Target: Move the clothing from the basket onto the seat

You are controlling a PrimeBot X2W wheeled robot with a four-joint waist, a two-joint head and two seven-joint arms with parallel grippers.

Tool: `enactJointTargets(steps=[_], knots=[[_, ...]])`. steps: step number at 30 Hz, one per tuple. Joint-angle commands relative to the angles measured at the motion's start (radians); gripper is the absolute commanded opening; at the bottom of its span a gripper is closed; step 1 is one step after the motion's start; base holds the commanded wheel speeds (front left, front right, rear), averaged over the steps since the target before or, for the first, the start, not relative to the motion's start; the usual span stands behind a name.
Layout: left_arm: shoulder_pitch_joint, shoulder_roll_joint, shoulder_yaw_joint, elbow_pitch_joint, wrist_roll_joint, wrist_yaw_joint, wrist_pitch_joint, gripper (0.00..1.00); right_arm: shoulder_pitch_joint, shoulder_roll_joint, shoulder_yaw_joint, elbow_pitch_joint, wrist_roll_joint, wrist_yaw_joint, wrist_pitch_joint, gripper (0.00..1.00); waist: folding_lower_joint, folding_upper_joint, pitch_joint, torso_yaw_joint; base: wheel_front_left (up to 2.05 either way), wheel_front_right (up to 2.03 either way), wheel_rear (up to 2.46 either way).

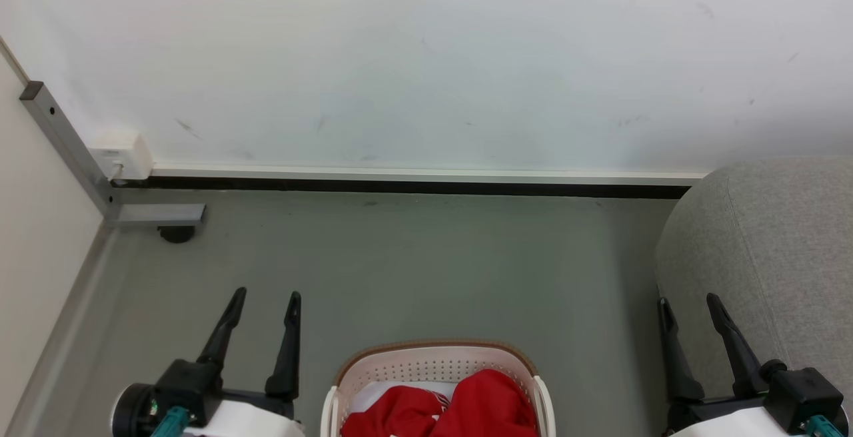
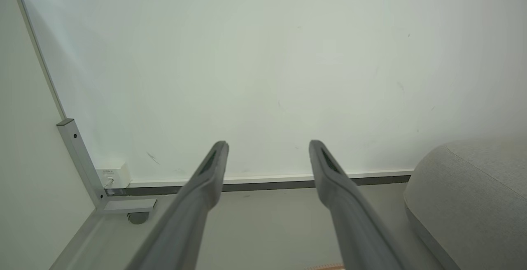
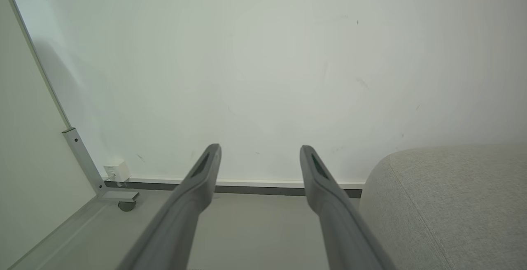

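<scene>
Red fabric is what you see first: the clothing (image 1: 466,407) lies bunched inside the basket (image 1: 433,357). White stripes show on its left fold, and a strip of pale white material (image 1: 373,394) lies beside it against the basket's left wall. The basket's perforated cream wall and brown rim band face the wall. It stands on the grey floor (image 1: 413,264), well back from the floor's far edge, where a white skirting (image 1: 413,174) runs along the wall (image 1: 426,57).

The seat (image 1: 780,244), light grey and woven, occupies the floor's far right corner, with its rounded corner turned toward the basket. None of the clothing is on it.

Your left hand (image 1: 266,294) is to the left of the basket, above bare floor, with its two dark fingers spread wide and nothing between them. Your right hand (image 1: 688,300) is to the right of the basket, just in front of the seat's rounded corner, likewise spread wide and empty. Both hands point toward the wall.

At the floor's far left corner a grey metal bracket (image 1: 66,150) leans up a side panel, with a small white box (image 1: 120,154) beside it and a dark caster (image 1: 176,234) under its foot.
</scene>
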Motion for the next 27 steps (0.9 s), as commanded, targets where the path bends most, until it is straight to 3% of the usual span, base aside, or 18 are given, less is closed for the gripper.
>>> enactJointTargets(steps=[1,27], knots=[[-0.003,0.002,0.003,-0.001,0.003,-0.001,-0.002,1.00,-0.008,-0.006,0.002,0.001,0.004,-0.002,-0.003,1.00,0.0000,0.0000,0.000,0.000,0.00,0.00,0.00],[-0.010,-0.001,0.028,0.024,-0.053,-0.009,-0.002,1.00,-0.013,-0.006,0.010,0.000,0.010,-0.002,-0.003,1.00,0.0000,0.0000,0.018,-0.025,0.00,0.00,0.00]])
